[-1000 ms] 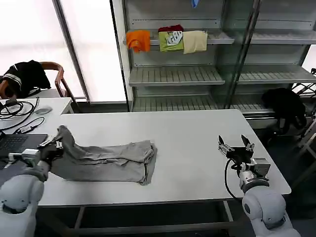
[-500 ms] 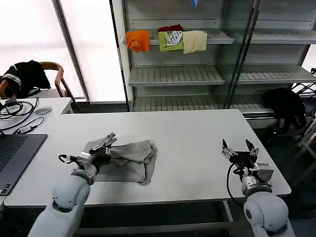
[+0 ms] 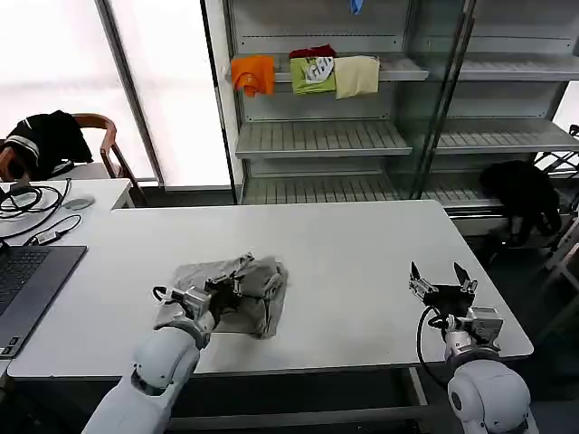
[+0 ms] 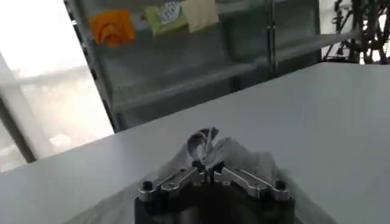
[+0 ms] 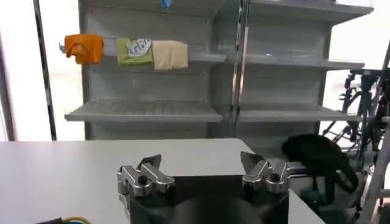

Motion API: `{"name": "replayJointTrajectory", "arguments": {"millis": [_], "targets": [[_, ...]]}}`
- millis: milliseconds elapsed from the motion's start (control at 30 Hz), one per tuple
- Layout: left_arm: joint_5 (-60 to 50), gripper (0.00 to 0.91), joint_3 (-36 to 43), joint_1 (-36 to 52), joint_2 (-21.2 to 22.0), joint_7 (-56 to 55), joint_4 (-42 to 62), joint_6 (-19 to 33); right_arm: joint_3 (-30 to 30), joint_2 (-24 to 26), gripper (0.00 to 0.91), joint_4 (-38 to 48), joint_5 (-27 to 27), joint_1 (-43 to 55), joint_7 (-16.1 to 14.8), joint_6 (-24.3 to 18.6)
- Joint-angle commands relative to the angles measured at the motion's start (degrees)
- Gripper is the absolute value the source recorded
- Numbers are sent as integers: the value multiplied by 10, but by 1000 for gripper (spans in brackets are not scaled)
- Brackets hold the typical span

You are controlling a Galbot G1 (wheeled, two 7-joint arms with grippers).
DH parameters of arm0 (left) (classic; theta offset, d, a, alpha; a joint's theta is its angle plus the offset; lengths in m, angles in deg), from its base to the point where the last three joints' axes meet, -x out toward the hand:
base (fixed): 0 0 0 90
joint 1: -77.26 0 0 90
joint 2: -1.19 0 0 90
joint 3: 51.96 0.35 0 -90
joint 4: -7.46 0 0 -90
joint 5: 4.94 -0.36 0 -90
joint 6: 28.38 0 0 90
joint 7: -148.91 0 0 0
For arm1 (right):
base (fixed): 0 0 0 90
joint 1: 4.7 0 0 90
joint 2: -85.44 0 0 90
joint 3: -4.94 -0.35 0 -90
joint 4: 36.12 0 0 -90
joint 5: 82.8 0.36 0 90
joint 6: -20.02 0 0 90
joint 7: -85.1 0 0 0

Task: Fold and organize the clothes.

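Carried rightward since a moment ago, the left gripper (image 3: 226, 287) pinches a fold of the grey shirt (image 3: 258, 287), now bunched compactly near the table's (image 3: 362, 262) front edge. Right gripper (image 3: 441, 281) hovers spread wide by the front right corner.

A lab or test room rigged like a shop: grey metal shelving (image 3: 326, 136) holds folded orange, green and cream garments (image 3: 308, 74), beside a white work table (image 3: 362, 262), a laptop (image 3: 27, 280) with cables (image 3: 27, 201), and bright windows (image 3: 54, 81).
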Motion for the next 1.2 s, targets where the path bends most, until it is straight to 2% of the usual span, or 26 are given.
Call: {"name": "replayJointTrajectory", "arguments": {"millis": [33,400,433,467,500,633,733,767,867,1033,1200], "targets": [[-1,10,30,-1,3,-1,-32,-1,0,-2,907,0,-4,-8,0,-1],[-14,20,43,16,33,4,11,-1,1,-1,907,0,-7,-11,-2,-3],[-14,363,44,15,33,4,11,-1,1,-1,907,1,-7,-11,-2,-3],[-16,816,44,15,33,4,12,-1,2,-1,907,2,-7,-10,-2,-3],[-15,907,43,15,34,4,14,-1,2,-1,907,3,-7,-10,-2,-3],[18,907,42,7,38,1,12,0,7,-2,907,4,-12,-9,-2,-4],[127,907,44,-5,40,-7,-20,5,12,-3,907,7,-16,-7,-3,-5],[197,907,42,-9,43,-11,-40,-1,14,-4,907,8,-19,-6,-3,-5],[266,907,38,-8,49,-31,-78,0,18,-5,907,7,-22,-5,-3,-4],[327,907,2,-2,44,-82,-138,-1,25,3,907,3,-22,4,-3,1],[346,907,-65,12,14,-116,-131,-1,40,8,907,3,-21,13,-3,3]]}}
